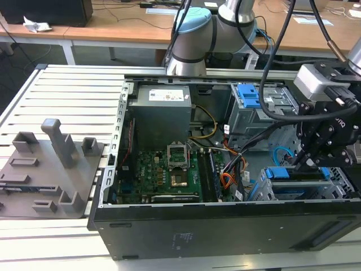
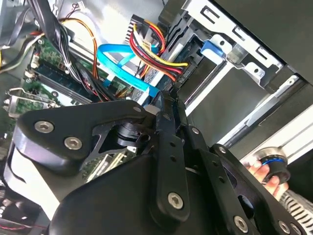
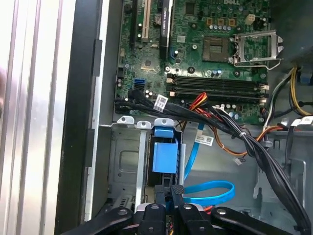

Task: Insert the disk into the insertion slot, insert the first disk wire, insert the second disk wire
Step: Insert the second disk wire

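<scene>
The disk (image 1: 294, 174), in its blue carrier (image 3: 164, 155), sits inside the insertion slot (image 1: 257, 192), a grey metal cage (image 3: 123, 161) at the case's front corner on the exterior view's right. My gripper (image 1: 306, 162) hangs right over the disk's back end. Its black fingers (image 2: 165, 127) are nearly closed. The light-blue second disk wire (image 2: 116, 58) loops beside them (image 3: 211, 192), and one end runs into the fingertips; its plug is hidden. The first disk wire (image 2: 157, 49), an orange, red, yellow and black bundle, ends in a black plug against the disk's edge.
The open computer case (image 1: 225, 226) holds a green motherboard (image 1: 163, 172), a power supply (image 1: 161, 110) and an upper grey bay with a blue latch (image 1: 248, 95). Black cable bundles (image 3: 254, 147) cross beside the cage. A person's hand (image 2: 258, 171) is outside the case. A grey fixture plate (image 1: 48, 169) lies on the exterior view's left.
</scene>
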### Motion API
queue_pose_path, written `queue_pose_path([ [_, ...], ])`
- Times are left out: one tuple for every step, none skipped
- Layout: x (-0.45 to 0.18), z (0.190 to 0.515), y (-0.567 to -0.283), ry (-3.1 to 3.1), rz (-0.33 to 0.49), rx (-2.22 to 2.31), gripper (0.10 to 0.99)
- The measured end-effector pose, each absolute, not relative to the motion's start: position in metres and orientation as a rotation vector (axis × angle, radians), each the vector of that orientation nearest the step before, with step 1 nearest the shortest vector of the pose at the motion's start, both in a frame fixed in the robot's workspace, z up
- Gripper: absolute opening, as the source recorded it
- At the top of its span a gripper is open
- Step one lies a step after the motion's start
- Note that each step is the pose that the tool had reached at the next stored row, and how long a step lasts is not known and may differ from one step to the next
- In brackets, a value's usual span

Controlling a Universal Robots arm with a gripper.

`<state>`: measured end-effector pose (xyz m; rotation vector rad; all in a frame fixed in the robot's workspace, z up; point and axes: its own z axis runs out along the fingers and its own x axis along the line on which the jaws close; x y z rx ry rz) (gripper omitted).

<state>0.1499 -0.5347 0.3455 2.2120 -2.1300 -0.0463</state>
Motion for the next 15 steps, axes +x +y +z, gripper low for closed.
queue_pose_path([
  [0.1501, 0.3453, -0.5346, -2.14, -0.047, 2.203, 0.161],
  [0.1506, 0.345, -0.5345, -2.157, -0.048, 2.186, 0.161],
  [0.1507, 0.3448, -0.5343, -2.171, -0.048, 2.173, 0.161],
  [0.1511, 0.3446, -0.5343, -2.173, -0.05, 2.172, 0.161],
  [0.1515, 0.3446, -0.5342, -2.173, -0.05, 2.172, 0.161],
  [0.152, 0.3446, -0.534, -2.173, -0.05, 2.172, 0.161],
  [0.1523, 0.3445, -0.5336, -2.174, -0.051, 2.172, 0.161],
  [0.1524, 0.3444, -0.5332, -2.174, -0.053, 2.173, 0.161],
  [0.1524, 0.3441, -0.5331, -2.175, -0.054, 2.174, 0.161],
  [0.1524, 0.3439, -0.5331, -2.175, -0.054, 2.174, 0.161],
  [0.1524, 0.3433, -0.5331, -2.175, -0.055, 2.174, 0.161],
  [0.1524, 0.3426, -0.5331, -2.175, -0.055, 2.174, 0.161],
  [0.1525, 0.3418, -0.5331, -2.175, -0.055, 2.174, 0.161],
  [0.1524, 0.3407, -0.5331, -2.175, -0.055, 2.174, 0.161],
  [0.1525, 0.3398, -0.5331, -2.175, -0.054, 2.174, 0.161],
])
